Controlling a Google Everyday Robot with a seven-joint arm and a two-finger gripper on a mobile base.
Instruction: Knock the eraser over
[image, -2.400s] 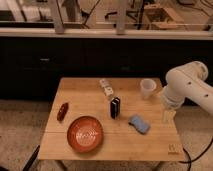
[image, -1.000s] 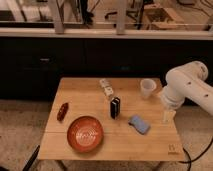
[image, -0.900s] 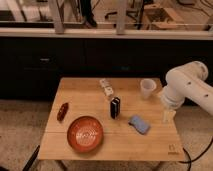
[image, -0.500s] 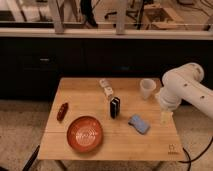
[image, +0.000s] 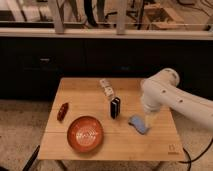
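Observation:
The eraser (image: 115, 107) is a small black block with light stripes along its edge, standing upright near the middle of the wooden table (image: 75, 90). My gripper (image: 148, 120) hangs down from the white arm (image: 162, 92) at the right side of the table. It is to the right of the eraser and apart from it, just beside the light-blue sponge (image: 138, 123).
A small white printed box (image: 106, 86) lies behind the eraser. A red-orange bowl (image: 85, 133) sits at the front left. A small dark red object (image: 63, 111) lies near the left edge. A dark cabinet and counter stand behind the table.
The arm has swung left over the table, so the white cup at the right is now hidden behind it. The gripper is closer to the sponge and eraser. The eraser has not moved.

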